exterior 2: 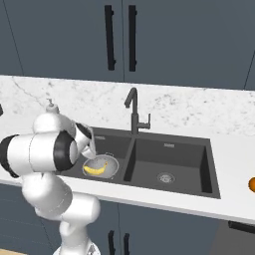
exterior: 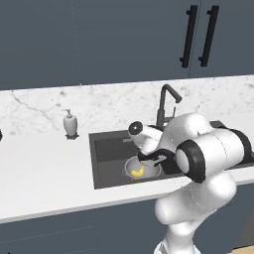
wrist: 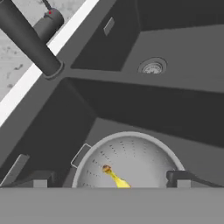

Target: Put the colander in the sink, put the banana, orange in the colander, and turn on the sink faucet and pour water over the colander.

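A plain white counter (exterior: 44, 168) carries a large dark grey rectangular double-basin sink (exterior 2: 184, 149). In its left basin sits a small round silver-grey perforated metal colander (exterior 2: 110, 163), and inside the colander lies a small curved yellow banana (exterior 2: 95, 170) with dark tips. From the left base view the colander sits at about six o'clock of the tall dark grey squared gooseneck faucet (exterior: 165, 101), which rises from the back rim between the two basins.

The white robot arm bends down over the left basin, and its dark two-finger claw (exterior: 151, 158) hangs just above the colander with its fingers spread wide, pinching nothing. In the hand view the two fingertips (wrist: 39, 179) stand at either side of the colander bowl, with the banana between them.

A small round orange fruit (exterior 2: 252, 184) rests on the counter at three o'clock of the sink in the right base view, well apart from the colander. A white soap dispenser (exterior: 71, 123) stands on the counter at nine o'clock of the sink in the left base view. Dark blue-grey cabinets with long black handles (exterior: 200, 35) fill the wall above.
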